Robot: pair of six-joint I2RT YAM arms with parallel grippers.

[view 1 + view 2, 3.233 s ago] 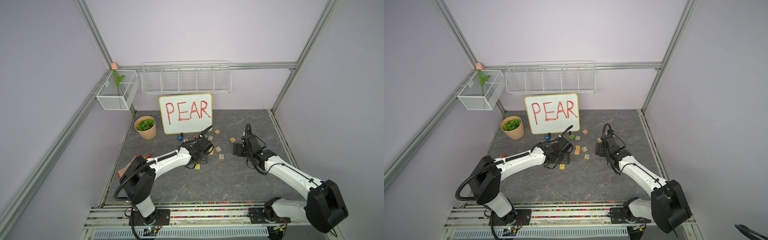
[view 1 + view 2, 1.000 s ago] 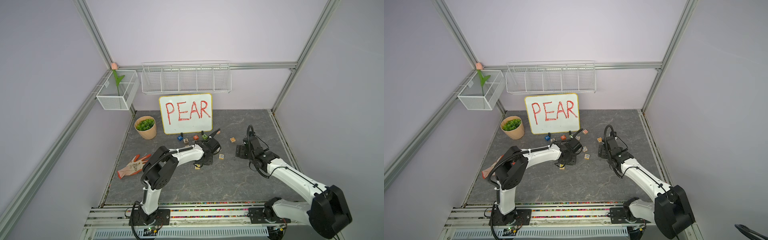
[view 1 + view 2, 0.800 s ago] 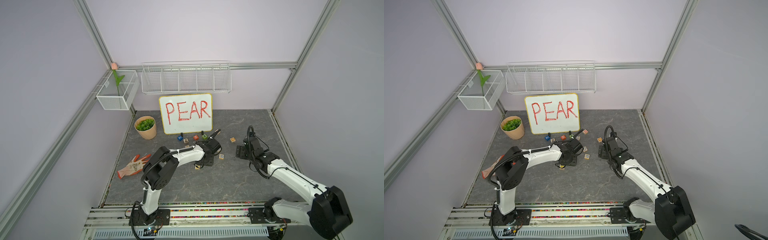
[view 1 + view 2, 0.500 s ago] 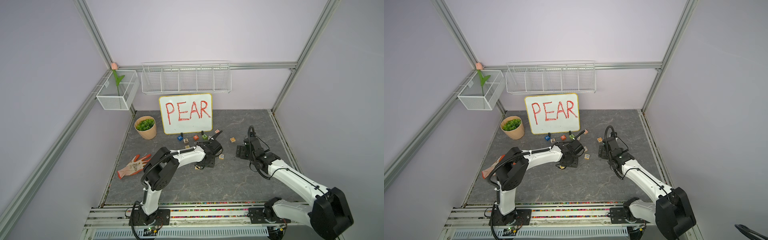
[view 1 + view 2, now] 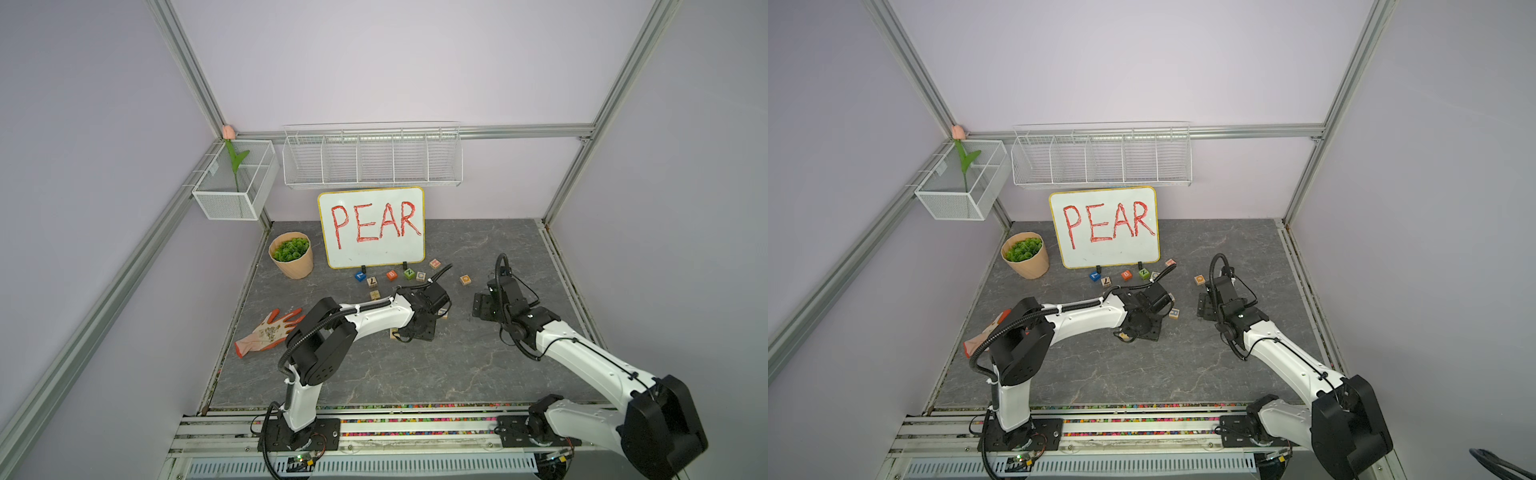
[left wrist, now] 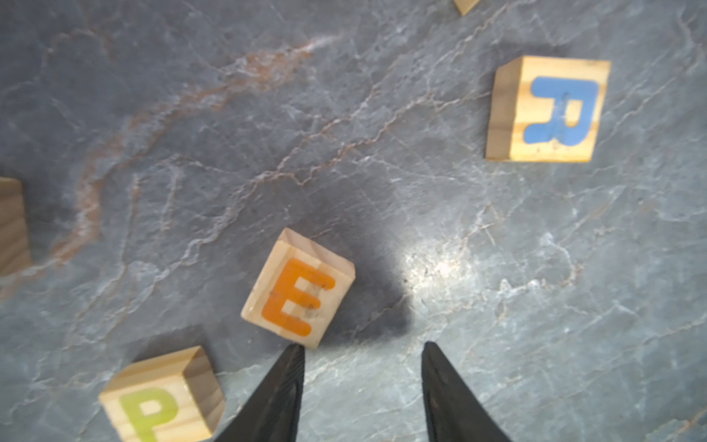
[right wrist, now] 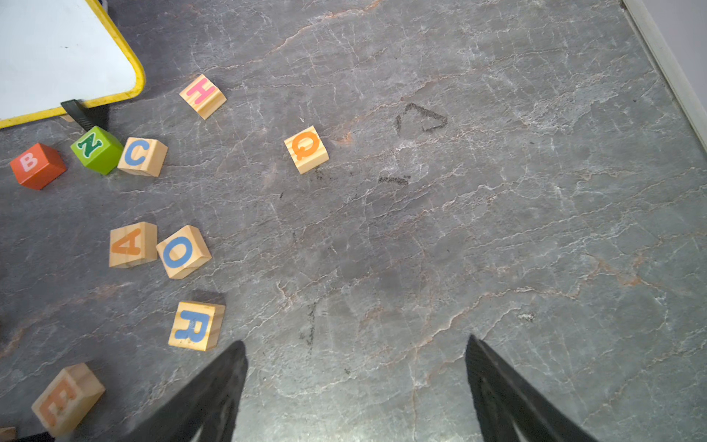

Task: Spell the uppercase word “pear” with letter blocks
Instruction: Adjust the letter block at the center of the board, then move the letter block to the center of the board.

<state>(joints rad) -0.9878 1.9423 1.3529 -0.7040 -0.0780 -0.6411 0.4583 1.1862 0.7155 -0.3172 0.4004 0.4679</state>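
Left fingers [image 6: 279, 390] are parted and empty, one tip touching the skewed E block [image 6: 298, 287] beside the P block [image 5: 394, 333], below mid-frame in a top view, so E could be dragged askew on lifting; right fingers [image 7: 206, 394] are spread, empty.

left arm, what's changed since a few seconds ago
The left arm swung its elbow inward, uncovering the glove. On the left gripper the fingers now stand open, and the E block lies free just off one of them, near the P block, apparently just let go. The right gripper, R block and whiteboard stayed where they were.
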